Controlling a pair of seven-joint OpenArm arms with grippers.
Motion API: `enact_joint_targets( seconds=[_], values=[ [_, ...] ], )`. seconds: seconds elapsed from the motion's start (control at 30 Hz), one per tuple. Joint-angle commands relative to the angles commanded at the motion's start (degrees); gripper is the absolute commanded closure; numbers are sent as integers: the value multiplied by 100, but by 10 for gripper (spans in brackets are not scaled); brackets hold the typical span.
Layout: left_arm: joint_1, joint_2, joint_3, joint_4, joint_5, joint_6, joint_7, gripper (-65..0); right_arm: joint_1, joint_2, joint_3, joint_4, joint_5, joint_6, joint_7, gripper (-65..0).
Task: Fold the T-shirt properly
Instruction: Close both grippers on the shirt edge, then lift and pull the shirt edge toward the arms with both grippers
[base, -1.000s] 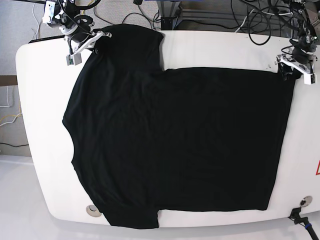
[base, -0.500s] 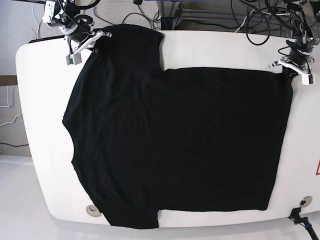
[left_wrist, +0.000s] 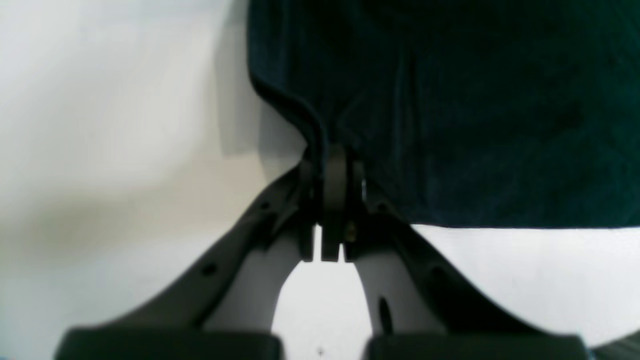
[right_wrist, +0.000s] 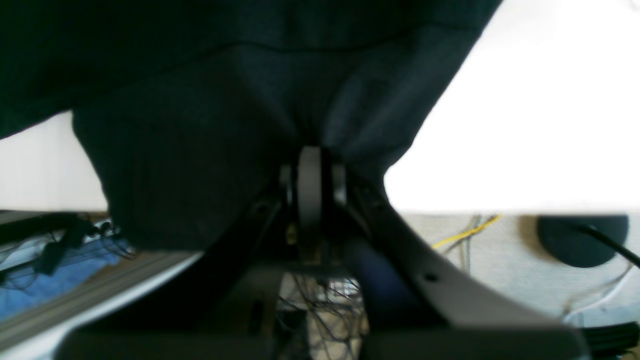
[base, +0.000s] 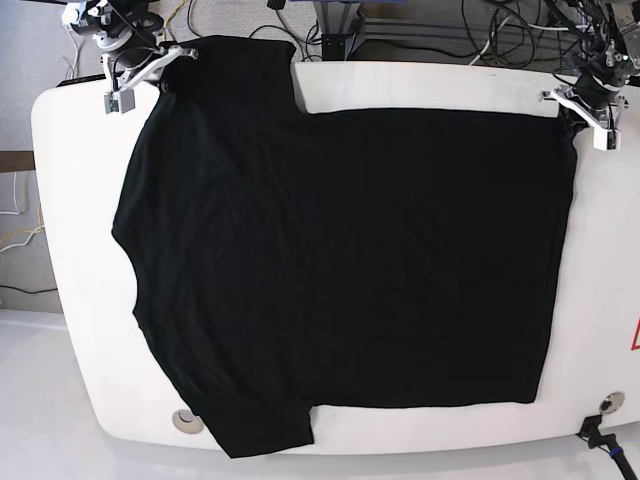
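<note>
The black T-shirt (base: 340, 260) lies spread flat over the white table (base: 70, 260), collar side to the left, hem to the right. My left gripper (base: 578, 108) is shut on the far right hem corner; in the left wrist view (left_wrist: 330, 165) the jaws pinch the shirt's edge (left_wrist: 450, 100). My right gripper (base: 150, 68) is shut on the far left shoulder by the sleeve; in the right wrist view (right_wrist: 310, 175) the cloth (right_wrist: 200, 125) bunches into the closed jaws and hangs past the table's far edge.
Cables and stands (base: 420, 25) lie behind the table's far edge. A round hole (base: 185, 421) sits at the table's near left and a black clamp (base: 600, 440) at its near right corner. A red mark (base: 634, 335) shows at the right edge.
Both grippers have pulled away from the camera toward the table's far edge, dragging the whole shirt that way. The far sleeve now hangs over that edge.
</note>
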Motion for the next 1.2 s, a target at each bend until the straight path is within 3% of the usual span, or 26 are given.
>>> enact_joint_targets(
  seconds=[0.27, 0.47, 0.5, 0.8, 1.2],
  values=[
    [579, -75, -286, 555, -124, -63, 4, 0, -522, 125, 223, 526, 7, 28, -1, 0],
    [853, -104, -679, 1107, -393, -408, 107, 0, -691, 192, 372, 860, 34, 34, 9, 0],
    [842, -87, -535, 950, -286, -347, 303, 0, -663, 171, 397, 772, 8, 20, 0, 0],
    [1038, -58, -878, 1562, -396, -407, 527, 0, -573, 204, 826, 1032, 55, 20, 6, 0],
    [755, -62, -1114, 1931, -430, -439, 738, 0, 519, 503, 803, 1077, 17, -28, 0, 0]
  ],
)
